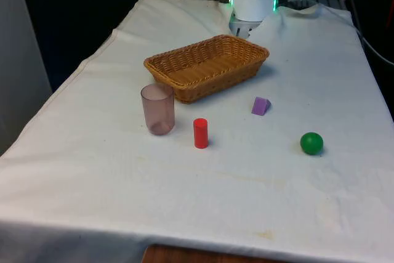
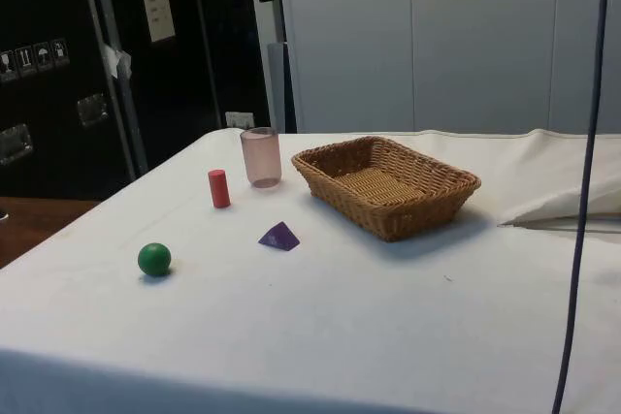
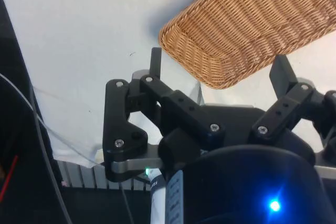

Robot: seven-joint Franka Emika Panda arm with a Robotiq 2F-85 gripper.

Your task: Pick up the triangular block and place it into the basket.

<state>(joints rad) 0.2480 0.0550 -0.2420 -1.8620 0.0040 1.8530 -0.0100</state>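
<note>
Lying on the white cloth point(image 1: 92, 170), the purple triangular block point(image 1: 260, 105) sits just near of the wicker basket point(image 1: 161, 66), toward the front view's right of its near rim. From the side camera the block point(image 2: 279, 236) and basket point(image 2: 464, 181) stand apart, not touching. The gripper point(image 3: 215, 66) hangs high above the table with its two black fingers point(image 3: 155, 62) spread wide apart, gripping nothing. A translucent pink cup point(image 1: 157, 109) stands upright at the front view's left of the block, a red cylinder point(image 1: 201, 133) nearer still, and a green ball point(image 1: 311, 143) rests well right.
</note>
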